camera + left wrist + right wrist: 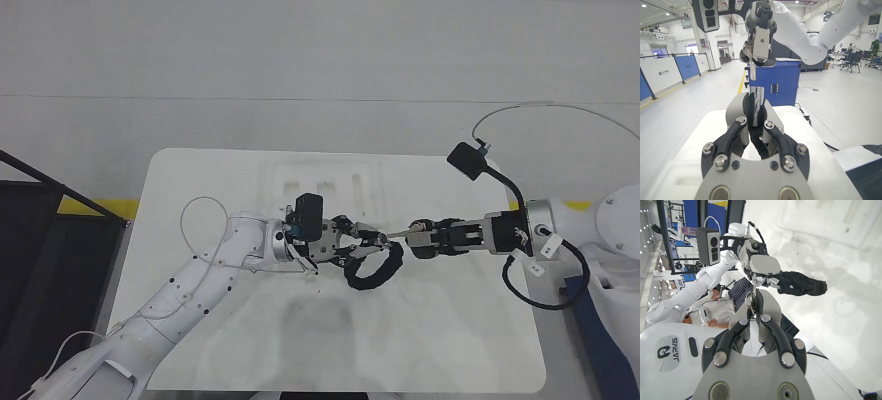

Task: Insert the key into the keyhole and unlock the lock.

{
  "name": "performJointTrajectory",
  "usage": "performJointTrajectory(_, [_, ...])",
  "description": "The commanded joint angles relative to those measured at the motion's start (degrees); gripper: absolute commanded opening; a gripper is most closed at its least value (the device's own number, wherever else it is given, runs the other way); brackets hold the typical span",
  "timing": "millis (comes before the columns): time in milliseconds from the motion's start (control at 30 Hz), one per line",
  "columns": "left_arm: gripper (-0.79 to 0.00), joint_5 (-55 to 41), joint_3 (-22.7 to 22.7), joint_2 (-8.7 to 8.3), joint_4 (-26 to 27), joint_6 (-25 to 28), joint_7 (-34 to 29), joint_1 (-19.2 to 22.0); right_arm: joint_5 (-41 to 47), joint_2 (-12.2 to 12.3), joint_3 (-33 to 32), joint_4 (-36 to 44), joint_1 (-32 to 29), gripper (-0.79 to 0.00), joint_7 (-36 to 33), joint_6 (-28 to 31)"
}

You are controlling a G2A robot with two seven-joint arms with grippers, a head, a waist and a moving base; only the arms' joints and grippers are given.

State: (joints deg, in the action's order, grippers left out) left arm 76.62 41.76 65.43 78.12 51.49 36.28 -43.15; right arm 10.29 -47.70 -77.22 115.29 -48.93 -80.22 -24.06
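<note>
My left gripper (755, 103) is shut on the chrome cylinder of the lock (756, 102), held above the middle of the white table (200, 200). The lock's black sleeved cable (372, 268) loops down beside it. My right gripper (418, 238) faces it from the other side, shut on the bow of a silver key (753, 69). The key blade points at the cylinder's end face, in line with it, and its tip stops a short gap from it. In the right wrist view the key (751, 296) leads from my right gripper (753, 303) toward the lock (772, 282) in the left gripper (762, 266).
A white foam tray (330, 180) with moulded recesses lies on the table behind the grippers. A black frame (50, 185) stands off the table's left side. A blue cabinet (783, 83) stands beyond the table's far end.
</note>
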Motion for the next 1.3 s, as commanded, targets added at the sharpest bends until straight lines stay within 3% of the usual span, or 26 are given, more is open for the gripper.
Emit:
performJointTrajectory(0, [-0.785,1.5,0.4,-0.01,0.4,-0.5,0.6,-0.1,0.9,0.7,0.4,0.5,-0.1,-0.785,0.5,-0.6])
performJointTrajectory(633, [-0.785,8.3,1.1,0.62,0.4,-3.6,2.9,-0.8,7.5,8.5,6.5,3.6,2.9,-0.785,8.0,-8.0])
performJointTrajectory(1267, [-0.785,12.4,1.8,1.01,2.0,-6.6,1.2,-2.2,14.8,12.5,13.8,2.7,7.4,-0.785,13.8,-13.8])
